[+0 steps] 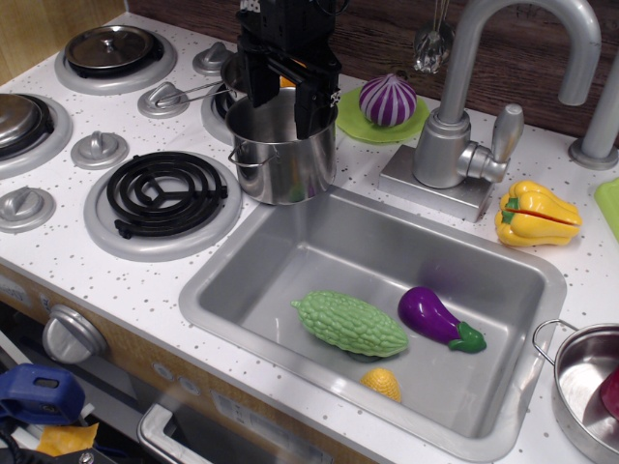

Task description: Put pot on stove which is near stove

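The pot (282, 147) stands upright on the white counter at the sink's (242, 290) back-left corner, just beside the stove (164, 196) — the grey burner plate with the black spiral coil toward the front-left edge of the bench. The gripper (285, 101) hangs straight above the pot, one black finger down outside or at the near-right rim and the other dipping inside the mouth, so the jaws straddle the pot's wall. They are not pressed onto the steel, merely around it; the dark fingers stand apart at the rim.

The relation that matters: the pot lies directly under the gripper, its long axis vertical, and the coil lies to the front-left of both. The move, as I judge it, is a short lift and a slide toward the front-left corner, then a straight set-down onto the spiral.

Room is fair. The path from pot to coil is bare counter, with a small grey knob (100, 148) off to the left and another knob (162, 99) behind. On the other side the sink edge drops away right at the pot's base — a slip that way would tip it into the basin, where a green gourd (350, 324) and a purple eggplant (437, 318) lie. A second pot sits close behind the arm.
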You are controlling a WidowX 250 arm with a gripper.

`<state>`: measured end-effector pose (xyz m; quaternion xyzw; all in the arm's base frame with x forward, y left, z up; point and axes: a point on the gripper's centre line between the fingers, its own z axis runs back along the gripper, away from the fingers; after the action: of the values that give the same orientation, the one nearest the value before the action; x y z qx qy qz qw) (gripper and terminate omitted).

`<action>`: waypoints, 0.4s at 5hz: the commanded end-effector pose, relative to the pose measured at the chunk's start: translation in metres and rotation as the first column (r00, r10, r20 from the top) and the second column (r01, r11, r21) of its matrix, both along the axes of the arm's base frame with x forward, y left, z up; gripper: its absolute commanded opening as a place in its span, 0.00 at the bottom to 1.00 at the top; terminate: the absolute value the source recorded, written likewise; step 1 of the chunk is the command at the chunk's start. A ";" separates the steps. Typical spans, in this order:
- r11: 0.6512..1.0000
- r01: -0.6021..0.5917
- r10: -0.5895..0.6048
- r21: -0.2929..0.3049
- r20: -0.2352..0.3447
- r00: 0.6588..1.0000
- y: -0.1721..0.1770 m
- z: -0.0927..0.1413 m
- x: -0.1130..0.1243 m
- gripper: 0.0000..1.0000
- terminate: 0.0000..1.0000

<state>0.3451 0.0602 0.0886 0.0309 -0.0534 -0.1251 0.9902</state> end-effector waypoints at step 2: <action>1.000 0.007 -0.007 -0.011 0.016 1.000 -0.001 -0.004 0.001 1.00 0.00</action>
<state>0.3447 0.0574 0.0715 0.0240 -0.0545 -0.1268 0.9901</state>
